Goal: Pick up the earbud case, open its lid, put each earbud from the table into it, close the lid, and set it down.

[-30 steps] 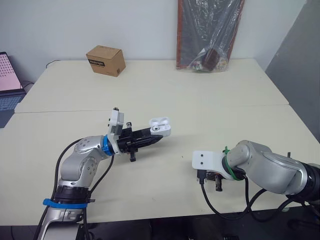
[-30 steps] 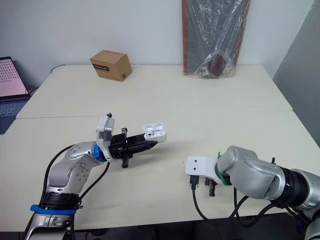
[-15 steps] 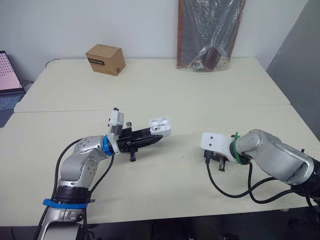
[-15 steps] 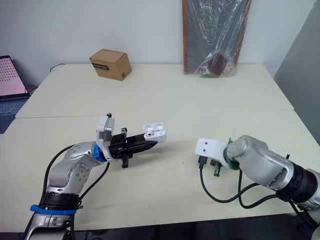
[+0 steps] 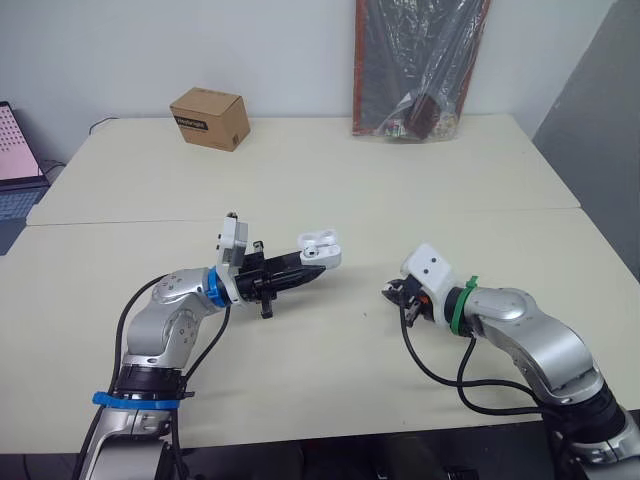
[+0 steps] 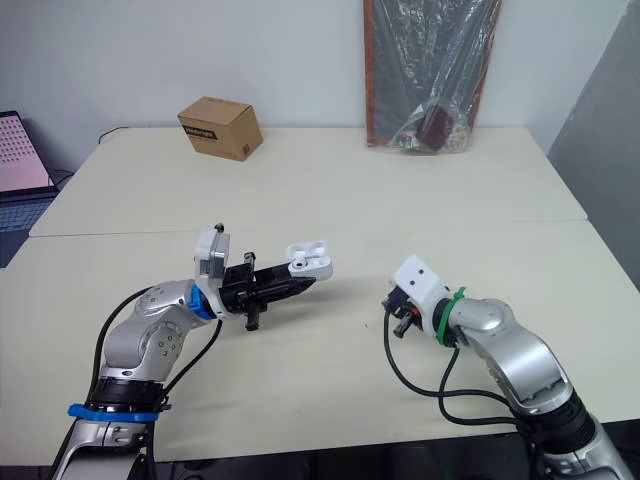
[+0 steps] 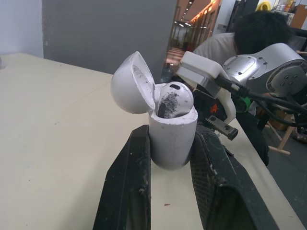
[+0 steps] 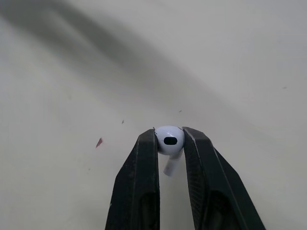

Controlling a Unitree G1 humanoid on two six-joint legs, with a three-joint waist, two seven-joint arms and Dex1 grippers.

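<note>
Right end effector (image 8: 169,133) is pinching an earbud (image 8: 169,142) above the front table's (image 5: 330,190) middle | left end effector (image 7: 170,130) is clamping the open earbud case (image 7: 171,146) above mid-tabletop | I'm fearing the round bud slipping, stem misaligned.

loc: office/lab rm | pale tables (image 5: 400,190) | laptop (image 5: 15,150) | cardbd box (image 5: 210,118) | bare wall (image 5: 280,50)

Silver arms (image 5: 165,320) trail black cables (image 5: 430,365) — blue ring (image 5: 212,292) behind the black left gripper (image 5: 315,270), green band (image 5: 455,305) behind the right gripper (image 5: 392,292).
</note>
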